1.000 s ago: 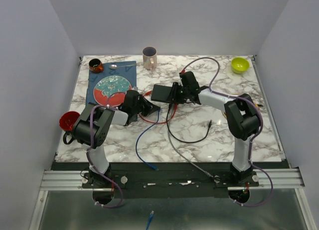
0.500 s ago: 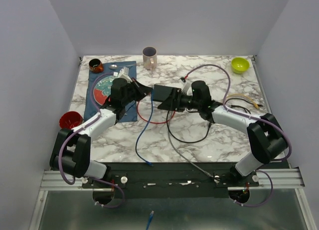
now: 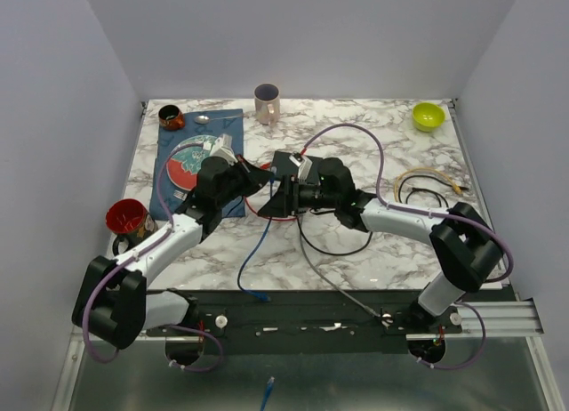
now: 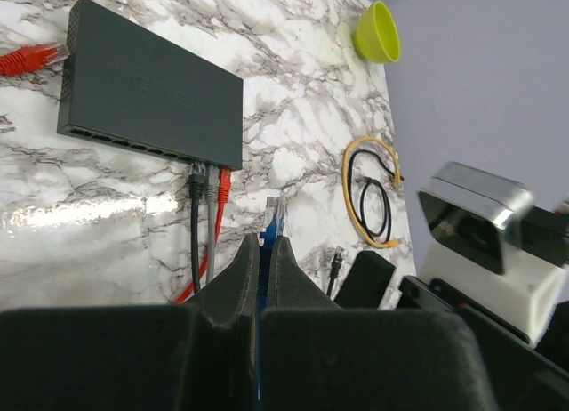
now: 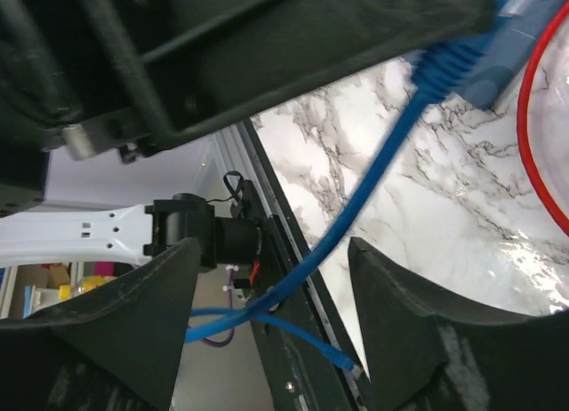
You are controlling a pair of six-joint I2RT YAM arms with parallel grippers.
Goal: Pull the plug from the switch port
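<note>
- Fingers (image 4: 233,282) of the left gripper (image 4: 264,251), left wrist view: pressed together on the blue plug (image 4: 274,211). Its tip pokes out beyond them, and the rest of it is buried between the pads.
- Same view: the switch (image 4: 151,95) lies flat on the marble table (image 4: 107,206), beyond the plug and apart from it. A black, a grey and a red cable (image 4: 222,184) sit in sockets at the right end of its near edge. The other sockets are too dark to read.
- Same view: the gripper's own body blocks the whole lower band. The right arm's wrist camera (image 4: 476,229) is cut off at the right edge.
- Right wrist view: the right gripper (image 5: 271,251) has its fingers spread wide and grips nothing. The blue cable (image 5: 356,215) crosses the gap farther out, apparently clear of both fingers.
- Same view: the left gripper's black body fills the upper part and hides the switch. The plug is a blur at upper right, and the red cable is clipped by the frame edge.
- Top view: both grippers meet at mid-table. The right wrist covers most of the switch, leaving its far edge and parts on both sides visible. Fingertips are black on black and cannot be separated. The blue cable trails to the near edge.
</note>
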